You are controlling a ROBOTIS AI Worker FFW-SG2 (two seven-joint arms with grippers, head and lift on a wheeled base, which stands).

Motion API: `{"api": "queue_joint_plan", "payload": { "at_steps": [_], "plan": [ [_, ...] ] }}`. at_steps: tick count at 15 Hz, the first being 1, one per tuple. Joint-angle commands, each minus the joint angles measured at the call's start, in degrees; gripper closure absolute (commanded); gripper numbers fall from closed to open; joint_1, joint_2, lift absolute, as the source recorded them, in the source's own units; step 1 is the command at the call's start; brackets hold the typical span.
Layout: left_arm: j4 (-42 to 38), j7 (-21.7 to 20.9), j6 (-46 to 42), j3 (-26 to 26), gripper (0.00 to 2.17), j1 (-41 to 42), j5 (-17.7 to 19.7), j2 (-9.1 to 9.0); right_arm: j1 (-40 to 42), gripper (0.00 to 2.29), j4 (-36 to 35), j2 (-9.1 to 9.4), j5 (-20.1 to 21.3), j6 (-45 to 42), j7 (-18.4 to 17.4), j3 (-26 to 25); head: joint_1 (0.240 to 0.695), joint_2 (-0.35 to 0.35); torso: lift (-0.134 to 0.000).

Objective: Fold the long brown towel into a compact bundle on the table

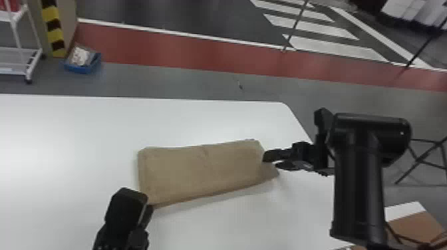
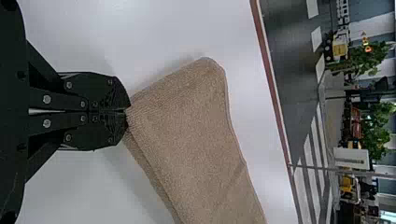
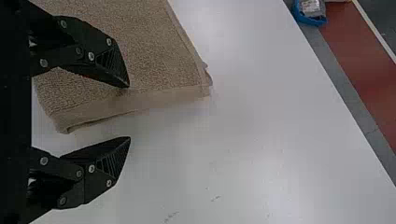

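A: Where's the towel (image 1: pixel 203 166)?
B: Folded to a long strip, ctr of frame, on the white tabletop (image 1: pixel 66 159).
A: L tool (image 1: pixel 149 205)?
B: Lower L, fingers pressed together w/ the towel's lower L corner at their tips.
A: R tool (image 1: pixel 271 161)?
B: Ctr R, fingers wide apart, gripping nothing, at the towel's R end.
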Motion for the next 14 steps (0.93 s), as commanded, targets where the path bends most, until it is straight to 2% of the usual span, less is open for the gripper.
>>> {"api": "queue_joint_plan", "payload": {
  "at_steps": [1, 4, 7, 8, 10, 12, 14],
  "plan": [
    [-0.05, -0.05, -0.18, 0.11, 1.94, 0.10, 0.06, -0.15, -0.10, 0.59, 0.58, 0.18, 0.36, 0.29, -0.37, 0.16, 0.695, -0.350, -0.125],
    [-0.14, -0.05, -0.35, 0.11, 1.94, 0.10, 0.06, -0.15, -0.45, 0.70, 1.28, 0.71, 0.28, 0.29, -1.69, 0.25, 0.695, -0.350, -0.125],
    [-0.14, -0.05, -0.53, 0.29, 1.94, 0.10, 0.06, -0.15, -1.06, 0.71, 1.37, 1.32, -0.51, 0.29, -1.95, -0.37, 0.695, -0.350, -0.125],
    [-0.14, -0.13, -0.70, 0.38, 1.94, 0.10, 0.06, -0.15, -1.33, 0.82, 1.37, 1.50, -1.04, 0.29, -1.95, -0.90, 0.695, -0.350, -0.125],
    [-0.05, -0.22, -0.70, 0.46, 1.94, -0.17, 0.15, -0.15, -1.33, 0.85, 1.28, 1.50, -1.57, 0.29, -1.86, -1.25, 0.695, -0.350, -0.125],
    [0.13, -0.40, -0.88, 0.90, 1.94, -0.26, 0.24, -0.15, -1.33, 1.17, 1.28, 1.41, -1.57, 0.29, -1.69, -1.42, 0.695, -0.350, -0.125],
    [0.21, -0.40, -0.88, 0.99, 1.94, -0.26, 0.42, -0.15, -1.33, 1.16, 1.28, 1.59, -1.83, 0.29, -1.95, -2.30, 0.695, -0.350, -0.125]
  ]
}}
